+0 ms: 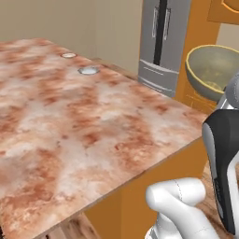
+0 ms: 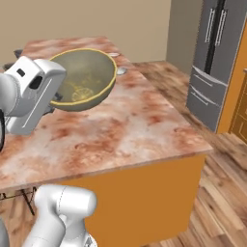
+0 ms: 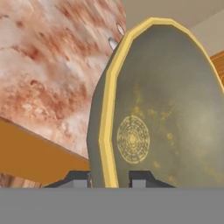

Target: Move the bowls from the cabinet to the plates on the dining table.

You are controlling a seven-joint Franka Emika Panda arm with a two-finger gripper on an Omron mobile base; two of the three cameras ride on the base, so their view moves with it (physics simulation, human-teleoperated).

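Observation:
My gripper [image 3: 108, 179] is shut on the rim of one olive-bronze bowl [image 3: 166, 113], with one finger inside and one outside the wall. The bowl [image 2: 84, 79] hangs tilted, its yellowish speckled inside facing sideways, short of the near edge of the dining table [image 2: 130, 125]. In the left base view the bowl [image 1: 212, 70] sits at the right edge, beyond the table's corner [image 1: 93, 121]. Two small plates lie on the far part of the table: a grey-rimmed one [image 1: 88, 70] and a red-rimmed one [image 1: 68, 55] behind it. An orange corner at the top right may be the cabinet [image 1: 218, 14].
A grey steel fridge [image 1: 161, 42] stands beyond the table, with a tall orange cupboard [image 1: 200, 51] beside it. Wood floor [image 2: 222, 193] runs to the right of the table. The table's near edge and orange side panel [image 2: 144, 202] are close in front of my base.

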